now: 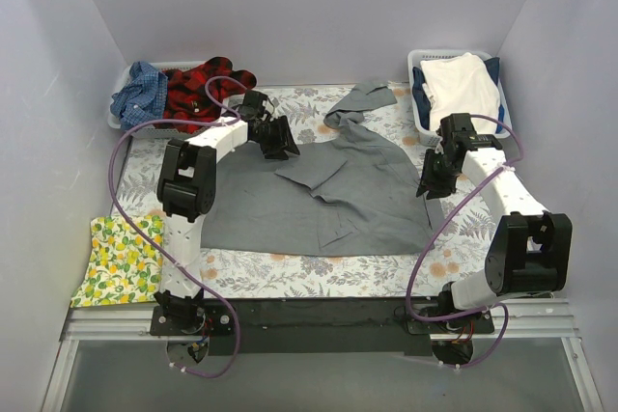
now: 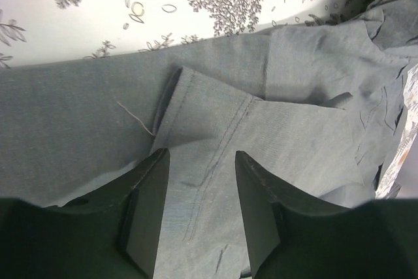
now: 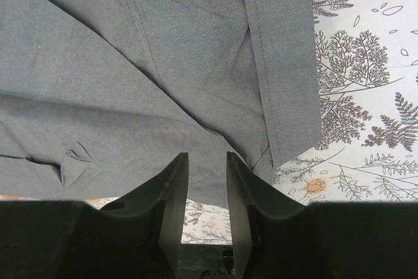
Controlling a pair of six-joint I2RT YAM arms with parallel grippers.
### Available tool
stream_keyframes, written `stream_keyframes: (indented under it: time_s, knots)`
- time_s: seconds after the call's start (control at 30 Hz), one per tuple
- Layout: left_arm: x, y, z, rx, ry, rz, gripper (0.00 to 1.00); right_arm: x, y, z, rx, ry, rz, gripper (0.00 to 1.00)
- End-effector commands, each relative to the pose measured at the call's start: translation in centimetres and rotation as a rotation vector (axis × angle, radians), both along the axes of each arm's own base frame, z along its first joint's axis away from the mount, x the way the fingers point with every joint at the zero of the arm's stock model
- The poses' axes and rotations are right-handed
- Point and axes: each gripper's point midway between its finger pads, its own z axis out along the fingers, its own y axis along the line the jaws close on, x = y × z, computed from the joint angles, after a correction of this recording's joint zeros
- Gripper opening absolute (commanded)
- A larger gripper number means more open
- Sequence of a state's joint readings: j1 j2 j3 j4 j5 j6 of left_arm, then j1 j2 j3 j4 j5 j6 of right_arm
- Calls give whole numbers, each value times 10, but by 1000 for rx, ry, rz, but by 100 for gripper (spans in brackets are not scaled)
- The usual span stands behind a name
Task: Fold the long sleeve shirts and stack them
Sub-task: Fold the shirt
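A large mid-grey long sleeve shirt (image 1: 338, 190) lies spread and partly folded over itself on the fern-print cover, one sleeve (image 1: 365, 98) trailing toward the back. My left gripper (image 1: 283, 147) hovers over its upper left part. In the left wrist view its jaws (image 2: 200, 155) stand apart over a stitched flap of the grey shirt (image 2: 294, 115). My right gripper (image 1: 428, 185) is at the shirt's right edge, jaws (image 3: 206, 156) narrowly apart, with the hem of the shirt (image 3: 130, 63) just at the fingertips. A red-black plaid shirt (image 1: 198, 89) and a blue checked shirt (image 1: 138, 92) are heaped at the back left.
A white basket (image 1: 422, 108) at the back right holds a white cloth (image 1: 463, 84) over something blue. A yellow lemon-print cloth (image 1: 121, 258) lies at the front left. The fern-print cover (image 1: 290, 272) spans the table, with white walls on three sides.
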State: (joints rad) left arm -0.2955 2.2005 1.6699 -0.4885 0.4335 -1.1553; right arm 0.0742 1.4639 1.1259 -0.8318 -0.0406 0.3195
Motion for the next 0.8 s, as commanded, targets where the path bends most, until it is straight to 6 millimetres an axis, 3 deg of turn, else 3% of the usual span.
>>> stream_keyframes:
  time_s: [0.0,0.13,0.3,0.53,0.77]
  knots:
    - [-10,-6,-6,19,4,-39,47,14,4,10,17,-51,3,38]
    - [-10,-1,-19,87,3,-29,56,13,6,7,23,-48,10,37]
    - [-12,5,-37,194,16,-27,56,12,6,5,25,-43,9,37]
    - [-36,10,-83,480,79,-78,51,13,7,6,31,-46,12,36]
    - [-62,27,-115,691,141,-108,50,16,9,8,36,-50,13,36]
